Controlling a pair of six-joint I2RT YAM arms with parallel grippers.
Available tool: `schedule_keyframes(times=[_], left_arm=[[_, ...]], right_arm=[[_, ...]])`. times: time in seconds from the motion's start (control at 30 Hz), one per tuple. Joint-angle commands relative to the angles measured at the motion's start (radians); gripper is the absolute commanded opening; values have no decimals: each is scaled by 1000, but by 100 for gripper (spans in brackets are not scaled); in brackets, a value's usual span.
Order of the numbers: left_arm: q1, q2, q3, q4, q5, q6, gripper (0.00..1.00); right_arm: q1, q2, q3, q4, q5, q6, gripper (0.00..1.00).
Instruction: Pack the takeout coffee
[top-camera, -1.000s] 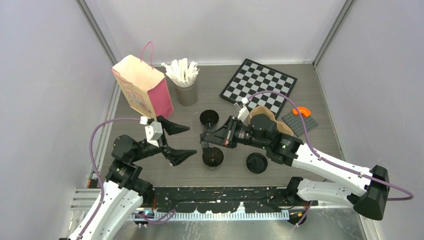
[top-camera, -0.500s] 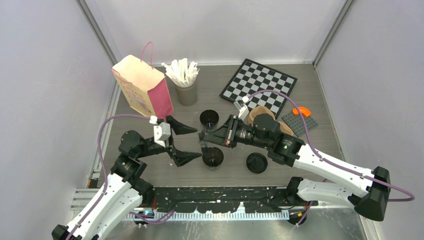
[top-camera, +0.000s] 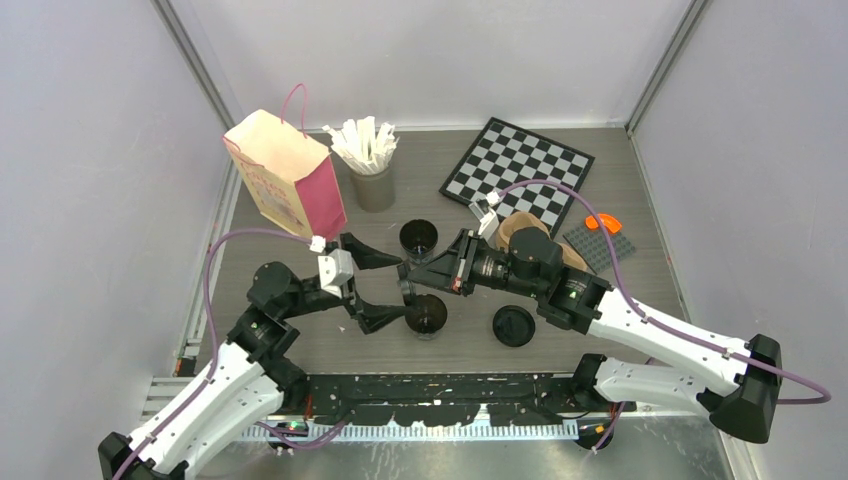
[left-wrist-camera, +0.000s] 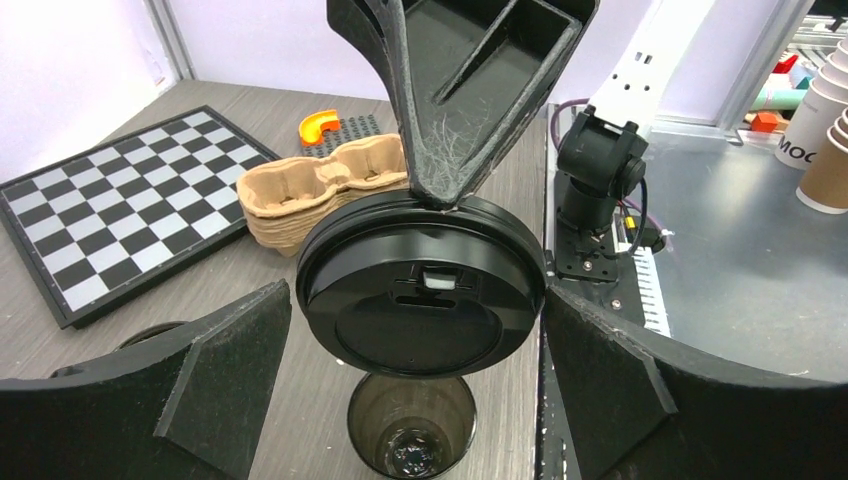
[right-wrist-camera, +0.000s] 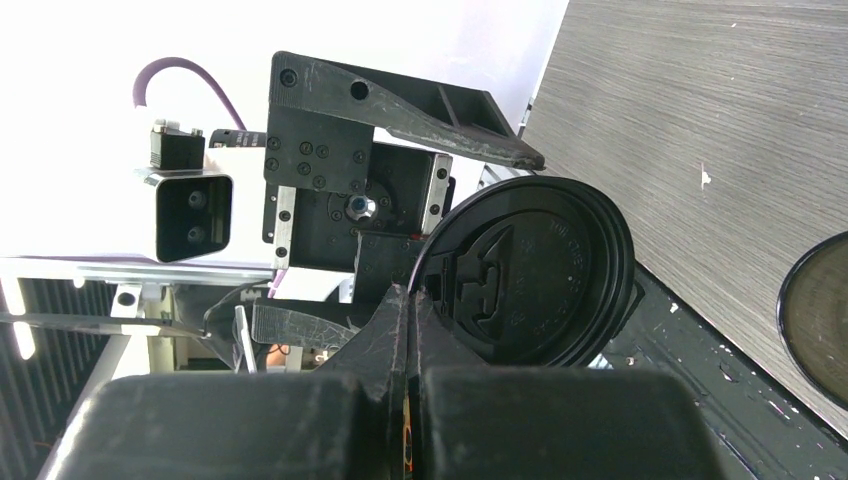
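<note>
Top view, lower centre: a loose lid (top-camera: 514, 326), round and black, lies on the grey table (top-camera: 640, 290). Whether a cup stands under it cannot be told. Just left of it the near cup (top-camera: 426, 314), black and uncovered, stands upright.

Centre: the right gripper (top-camera: 406, 284) reaches in from the right of the frame. Its fingers are pressed together on the rim of the held lid (left-wrist-camera: 420, 300), which hangs on edge rather than flat. In the left wrist view this lid fills the middle of the frame, with the near cup directly below it at the bottom edge. Lid and cup do not touch.

The left gripper (top-camera: 399, 288) comes in from the lower left of the top view with its jaws spread wide. One finger stands on each side of the held lid, and the jaws are still fully open, so it grips nothing.

Just above centre: the far cup (top-camera: 418, 236), also black and uncovered, stands upright, apart from the near cup.

Right of centre: a brown pulp carrier (left-wrist-camera: 320, 190) sits mostly hidden behind the right arm in the top view.

Upper part of the frame, left to right: a pink-and-cream paper bag (top-camera: 290, 180), a grey cup of white stirrers (top-camera: 372, 185), and a chessboard (top-camera: 517, 172). At the right, lower than the chessboard, is a dark studded plate (top-camera: 598, 247) with an orange piece (top-camera: 603, 222) at its far end.
</note>
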Motion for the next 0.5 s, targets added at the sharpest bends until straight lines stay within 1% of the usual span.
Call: schedule_keyframes(times=[0.0,0.2,0.33,0.4,0.47], left_arm=[[-11,2,-8,70,-43,31,98],[-12,0,-9,70,-50,39,88],[-13,-12,-15,67,-58,36,83],[-13,-18,-8,41,-61,38,82],[-13,-31,1,1,-62,43,79]], right_arm=[[6,-22,39,53,3,4,0],[6,-31,29,47,11,1,0],[6,-46,20,24,36,-11,0],[6,-53,13,15,52,-15,0],[6,-60,7,5,58,-18,0]])
